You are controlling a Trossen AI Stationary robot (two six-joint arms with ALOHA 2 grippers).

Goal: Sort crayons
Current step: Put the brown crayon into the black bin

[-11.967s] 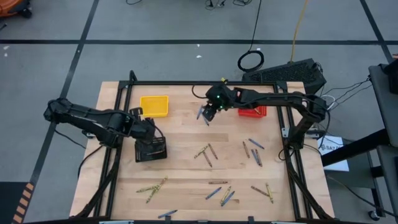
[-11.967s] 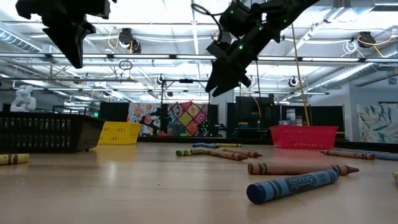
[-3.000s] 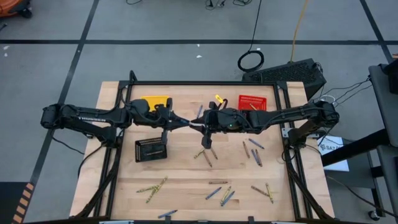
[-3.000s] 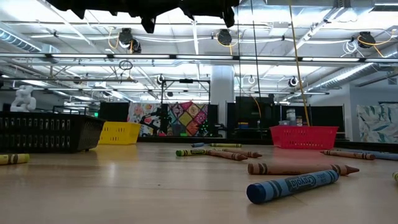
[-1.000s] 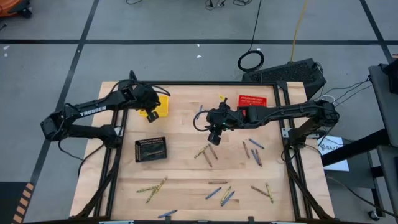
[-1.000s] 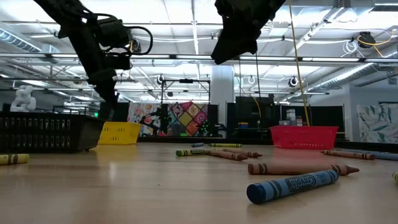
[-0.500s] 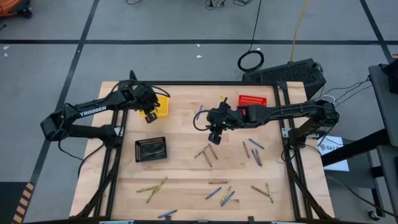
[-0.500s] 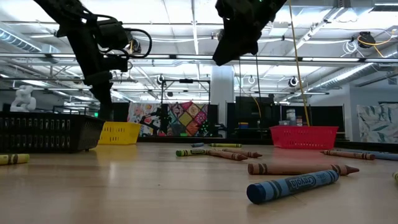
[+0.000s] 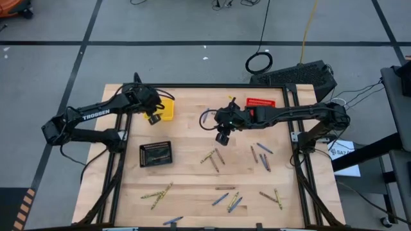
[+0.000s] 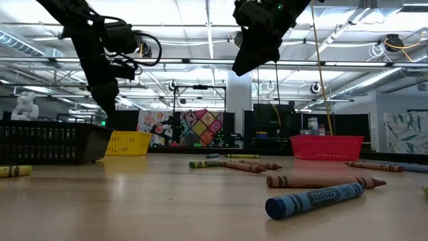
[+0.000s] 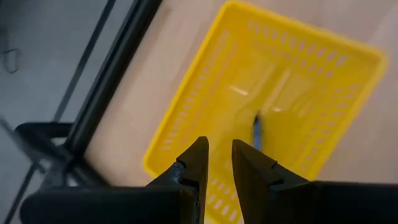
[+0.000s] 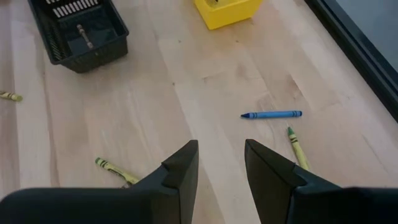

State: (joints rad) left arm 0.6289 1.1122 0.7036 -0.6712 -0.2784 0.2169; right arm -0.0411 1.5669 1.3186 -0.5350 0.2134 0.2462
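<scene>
Left jaws: the left gripper hangs over the yellow perforated plastic basket with its jaws a narrow gap apart and nothing between them; a dark blue crayon lies on the basket floor below.
Right jaws: the right gripper stands parted and empty above the middle of the pale wooden desk, over bare wood.
Nearest crayons: a blue wax crayon and a yellow-green crayon lie close together ahead of the right jaws, almost tip to blunt end.
Wider desk: more crayons are scattered toward the near edge; the black mesh basket holds one brownish crayon, and the red mesh basket sits behind the right arm.
Risk, pick: coming down on the blue one, a finger could nudge its yellow-green neighbour or catch both.
Risk, roll: round sticks on smooth wood may spin away if pinched off-centre.
Risk, sorting: a blue crayon in the yellow basket suggests colours may not match baskets, so a wrong drop is likely.
Risk, arms: the two wrists work fairly near each other at the far edge and could cross paths.
</scene>
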